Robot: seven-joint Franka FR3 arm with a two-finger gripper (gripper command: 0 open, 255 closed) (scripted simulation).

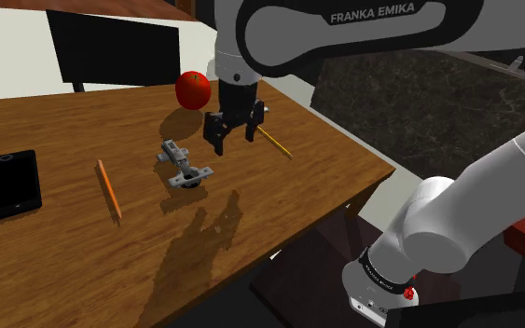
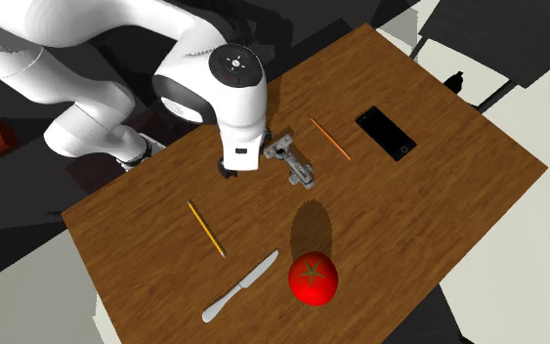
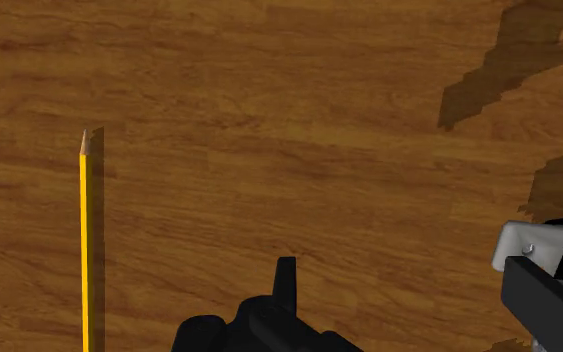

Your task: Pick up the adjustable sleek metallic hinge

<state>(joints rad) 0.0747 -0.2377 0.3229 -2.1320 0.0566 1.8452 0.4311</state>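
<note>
Red tomato, silver-grey hinge, orange pencil, yellow pencil, black phone, brown wood-grain table, black hand

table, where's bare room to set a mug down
Widest bare stretch of the table: between the phone and the tomato, toward the second exterior view's right. Smaller patch: between the yellow pencil and the corner beside it. Crowded around the hinge, with the fingers and orange pencil close by.
</note>
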